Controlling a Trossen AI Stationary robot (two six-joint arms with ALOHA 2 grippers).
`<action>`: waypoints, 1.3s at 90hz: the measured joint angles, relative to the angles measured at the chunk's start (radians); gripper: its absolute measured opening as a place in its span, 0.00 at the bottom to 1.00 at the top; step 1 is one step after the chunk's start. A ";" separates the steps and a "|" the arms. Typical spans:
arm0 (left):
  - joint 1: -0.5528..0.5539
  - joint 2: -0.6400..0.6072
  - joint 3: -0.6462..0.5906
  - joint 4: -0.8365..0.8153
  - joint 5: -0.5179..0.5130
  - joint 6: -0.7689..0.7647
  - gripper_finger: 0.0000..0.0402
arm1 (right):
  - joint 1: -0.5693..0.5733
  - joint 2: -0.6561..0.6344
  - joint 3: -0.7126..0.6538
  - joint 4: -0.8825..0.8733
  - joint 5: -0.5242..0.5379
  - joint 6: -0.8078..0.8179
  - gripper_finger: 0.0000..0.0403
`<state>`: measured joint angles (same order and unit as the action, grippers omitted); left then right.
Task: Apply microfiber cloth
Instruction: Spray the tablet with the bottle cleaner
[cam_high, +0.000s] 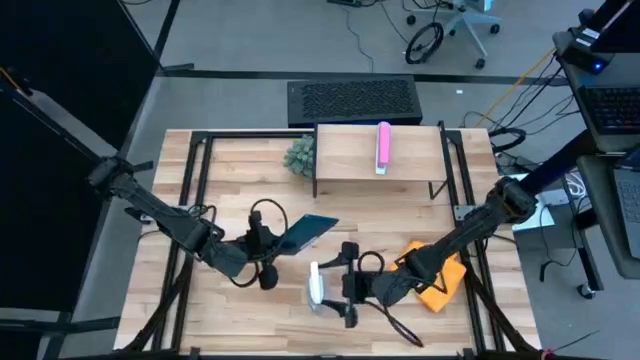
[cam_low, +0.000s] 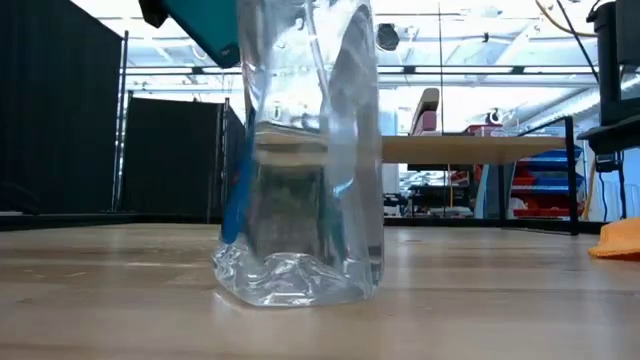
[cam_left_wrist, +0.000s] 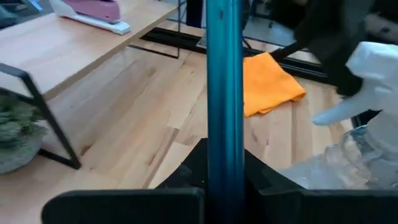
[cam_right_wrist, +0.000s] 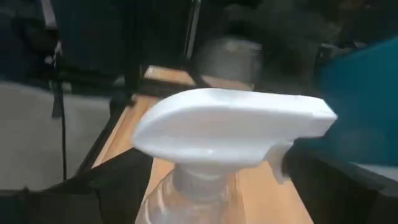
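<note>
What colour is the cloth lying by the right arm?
Bright orange. The microfiber cloth shows best in the left wrist view, lying flat on the wooden table.

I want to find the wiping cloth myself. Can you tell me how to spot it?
Look at the wooden table, on the side where the right arm reaches in. The microfiber cloth lies flat there, partly under that arm, past the clear spray bottle. It is the only soft, bright orange thing on the table.

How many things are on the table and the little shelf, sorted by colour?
Orange: 1, the soft orange microfiber cloth
Teal: 0, the flat teal tablet is held in the left gripper
Clear: 1, the clear plastic spray bottle with a white trigger head
Pink: 1, the pink stapler
Green: 1, the small green potted plant
Total: 4
</note>
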<state>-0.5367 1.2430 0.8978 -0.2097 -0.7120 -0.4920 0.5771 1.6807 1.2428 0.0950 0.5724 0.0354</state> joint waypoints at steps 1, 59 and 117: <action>0.001 -0.004 0.000 -0.006 0.000 -0.002 0.02 | 0.001 -0.004 0.003 -0.015 -0.001 0.001 0.85; -0.028 -0.068 0.000 -0.296 0.013 -0.252 0.02 | 0.170 -0.238 -0.020 -0.659 0.003 0.424 0.85; -0.048 -0.067 -0.001 -0.412 0.076 -0.389 0.02 | 0.258 0.066 -0.387 0.243 -0.231 0.817 0.56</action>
<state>-0.5850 1.1759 0.8967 -0.6217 -0.6365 -0.8810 0.8353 1.7470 0.8555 0.3379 0.3415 0.8522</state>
